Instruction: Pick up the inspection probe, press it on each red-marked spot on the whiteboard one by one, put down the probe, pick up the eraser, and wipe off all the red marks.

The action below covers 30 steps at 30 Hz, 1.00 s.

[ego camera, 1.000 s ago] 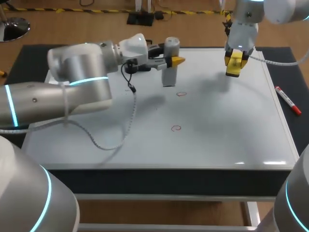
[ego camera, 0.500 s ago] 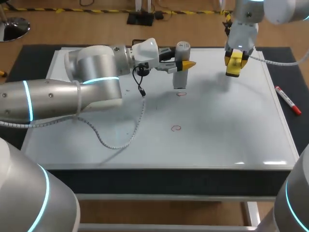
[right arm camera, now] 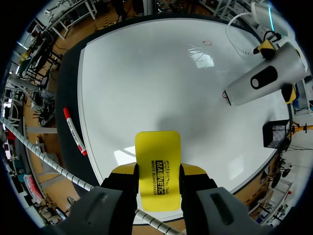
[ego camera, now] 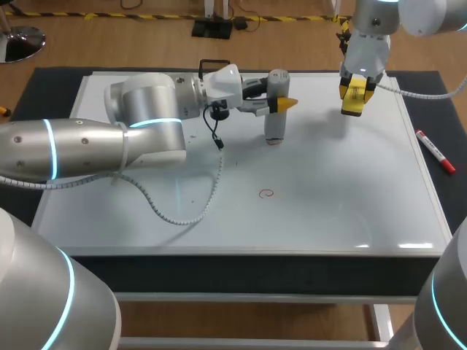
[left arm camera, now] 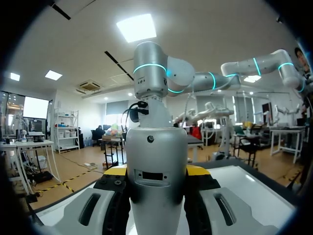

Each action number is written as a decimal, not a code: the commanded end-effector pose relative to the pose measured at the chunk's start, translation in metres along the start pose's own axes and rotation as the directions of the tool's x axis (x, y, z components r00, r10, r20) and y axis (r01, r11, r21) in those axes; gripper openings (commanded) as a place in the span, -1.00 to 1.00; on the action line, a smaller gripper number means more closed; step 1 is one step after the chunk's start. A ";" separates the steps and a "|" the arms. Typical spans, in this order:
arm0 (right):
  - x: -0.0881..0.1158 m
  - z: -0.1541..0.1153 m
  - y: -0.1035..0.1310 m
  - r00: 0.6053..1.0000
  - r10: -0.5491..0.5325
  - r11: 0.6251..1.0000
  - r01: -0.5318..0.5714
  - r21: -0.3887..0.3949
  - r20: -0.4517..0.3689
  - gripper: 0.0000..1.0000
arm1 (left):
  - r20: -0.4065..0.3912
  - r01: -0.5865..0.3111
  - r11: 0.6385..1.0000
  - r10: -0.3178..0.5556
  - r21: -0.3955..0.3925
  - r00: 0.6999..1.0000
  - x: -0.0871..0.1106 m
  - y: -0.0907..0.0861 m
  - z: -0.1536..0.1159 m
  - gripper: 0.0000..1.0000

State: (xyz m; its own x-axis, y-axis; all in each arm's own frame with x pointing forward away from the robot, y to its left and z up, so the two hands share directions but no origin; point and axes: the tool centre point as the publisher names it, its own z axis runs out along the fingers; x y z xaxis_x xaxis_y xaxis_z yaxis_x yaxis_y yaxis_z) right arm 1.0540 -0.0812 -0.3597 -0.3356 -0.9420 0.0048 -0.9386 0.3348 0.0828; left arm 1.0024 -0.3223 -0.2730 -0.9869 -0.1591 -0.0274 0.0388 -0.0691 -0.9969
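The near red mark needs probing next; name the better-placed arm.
Left. The left hand holds the probe upright on the far mark, close to the near mark. The right hand holds the eraser.

The whiteboard (ego camera: 328, 219) is white, with two thin red rings (ego camera: 266, 194) near its middle, and it lies on a black mat (ego camera: 44, 87). The probe (ego camera: 276, 109) is plain silver-grey. The eraser (right arm camera: 157, 166) is bright yellow with black lettering. Right of the board lies a red-and-white marker (ego camera: 435, 152). The left arm (ego camera: 87, 146) and right arm (ego camera: 368, 44) are silver with glowing cyan bands
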 end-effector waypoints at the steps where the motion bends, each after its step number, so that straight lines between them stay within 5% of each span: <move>1: 0.000 -0.001 -0.001 1.000 -0.003 1.000 0.003 -0.001 -0.003 -1.00 | -0.003 0.000 1.000 0.000 0.008 1.000 -0.002 0.003 0.003 -1.00; 30: 0.000 -0.001 -0.001 1.000 -0.003 1.000 0.003 -0.001 -0.003 -1.00 | -0.010 0.018 1.000 -0.018 -0.006 1.000 0.005 0.015 -0.001 -1.00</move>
State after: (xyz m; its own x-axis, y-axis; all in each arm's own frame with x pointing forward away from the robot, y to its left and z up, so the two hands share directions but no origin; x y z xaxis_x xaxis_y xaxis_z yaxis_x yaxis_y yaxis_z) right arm 1.0540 -0.0812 -0.3597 -0.3356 -0.9420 0.0047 -0.9386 0.3348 0.0828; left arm 0.9978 -0.3222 -0.2856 -0.9889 -0.1483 -0.0090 0.0186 -0.0638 -0.9978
